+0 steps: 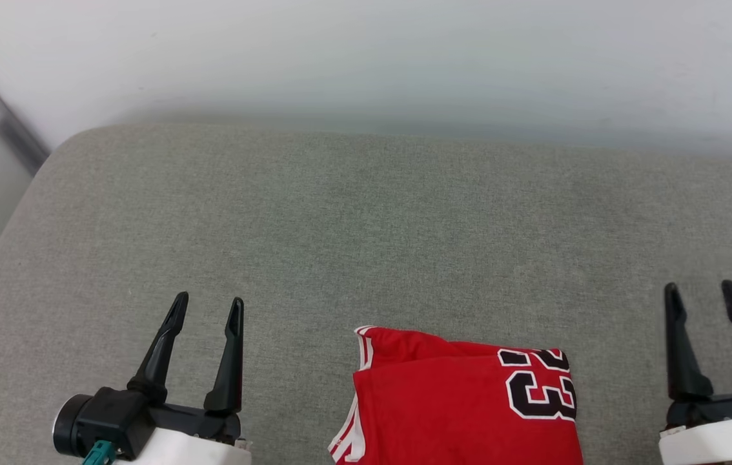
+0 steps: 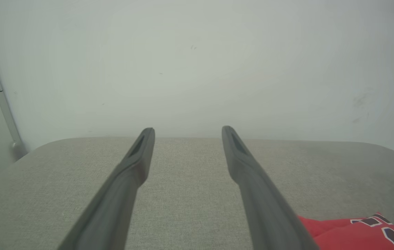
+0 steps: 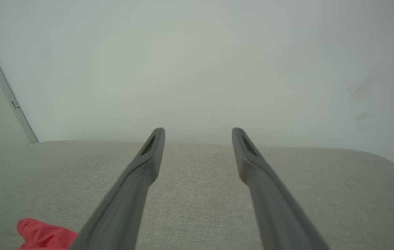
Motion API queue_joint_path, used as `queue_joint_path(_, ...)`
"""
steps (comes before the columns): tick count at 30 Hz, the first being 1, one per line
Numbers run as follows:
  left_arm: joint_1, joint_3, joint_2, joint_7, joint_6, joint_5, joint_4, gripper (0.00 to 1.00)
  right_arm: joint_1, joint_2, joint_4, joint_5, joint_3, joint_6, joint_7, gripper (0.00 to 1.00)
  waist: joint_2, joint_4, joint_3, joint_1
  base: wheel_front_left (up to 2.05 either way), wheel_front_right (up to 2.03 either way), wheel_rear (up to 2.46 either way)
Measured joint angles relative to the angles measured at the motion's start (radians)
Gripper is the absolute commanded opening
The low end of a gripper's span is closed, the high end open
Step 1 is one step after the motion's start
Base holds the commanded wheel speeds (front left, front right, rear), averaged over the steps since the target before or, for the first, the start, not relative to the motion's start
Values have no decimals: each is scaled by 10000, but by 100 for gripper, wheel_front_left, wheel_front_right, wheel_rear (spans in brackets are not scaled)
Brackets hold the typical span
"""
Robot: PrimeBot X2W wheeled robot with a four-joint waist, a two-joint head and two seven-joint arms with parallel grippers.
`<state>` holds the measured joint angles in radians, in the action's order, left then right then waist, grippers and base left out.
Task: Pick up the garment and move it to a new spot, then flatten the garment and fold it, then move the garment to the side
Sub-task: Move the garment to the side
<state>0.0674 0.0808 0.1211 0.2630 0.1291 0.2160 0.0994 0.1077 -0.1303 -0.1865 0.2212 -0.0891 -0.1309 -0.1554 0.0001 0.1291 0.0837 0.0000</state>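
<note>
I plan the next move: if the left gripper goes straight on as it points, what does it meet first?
Nothing near: the left gripper points over bare cushion, and the garment lies off to its right. The wall looks first in line, though depth is unclear.

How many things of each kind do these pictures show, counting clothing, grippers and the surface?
garment: 1
grippers: 2, the left gripper and the right gripper, both open
cushion: 1
Total: 4
</note>
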Motion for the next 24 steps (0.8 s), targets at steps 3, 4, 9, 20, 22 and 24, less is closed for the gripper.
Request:
queue_joint_path(3, -8, 29, 0, 0, 2, 0, -17, 100, -5, -314, -56, 161, 360, 0, 543, 100, 0, 6, 63, 0, 0, 0, 0)
queue_joint_path(4, -14, 46, 4, 0, 2, 0, -29, 100, -6, -451, -77, 268, 489, 0, 888, 100, 0, 4, 88, 0, 0, 0, 0)
queue_joint_path(9, -122, 69, 21, 0, 0, 0, -29, 100, -110, -1137, -178, 876, 780, 4, 3542, 100, 0, 6, 243, 0, 0, 0, 0)
queue_joint_path(20, -347, 286, 17, 0, 0, 65, -92, 100, -87, -1632, -1047, 2330, 961, 2, 10330, 100, 0, 324, 663, 0, 0, 0, 0)
queue_joint_path(22, -381, 334, 19, 0, 0, 71, -111, 100, -95, -1486, -1083, 2253, 957, 2, 11102, 100, 0, 421, 741, 0, 0, 0, 0)
queue_joint_path(24, -469, 399, 21, 0, 2, 73, -134, 100, -105, -1323, -1041, 2127, 963, 2, 11685, 100, 0, 525, 816, 0, 0, 0, 0)
